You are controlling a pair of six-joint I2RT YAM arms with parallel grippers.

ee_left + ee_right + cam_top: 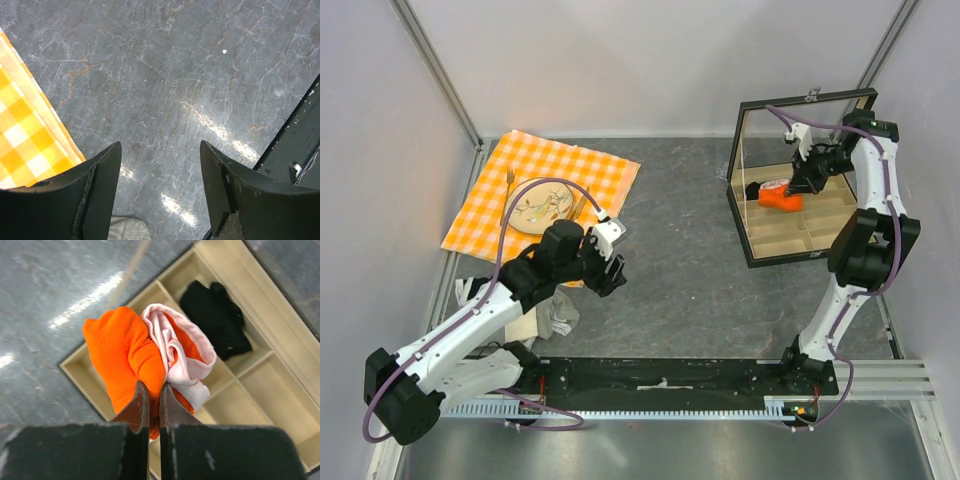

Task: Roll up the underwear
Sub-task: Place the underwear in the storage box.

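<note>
That small bright orange-red fabric underwear [120,350] with pale pink-white trim is bunched into a soft lumpy roll, held over the beige divided wooden tray [280,300] in the upper right of the overhead view. You can see the right end effector [151,390] clenched on its lower edge, pinching through the folds. It looks light and floppy, so I reckon gripping across the stacked layers would stop it unfurling. The left end effector [160,150] is released, nothing in it, over the grey marbled bench [165,75]
</note>
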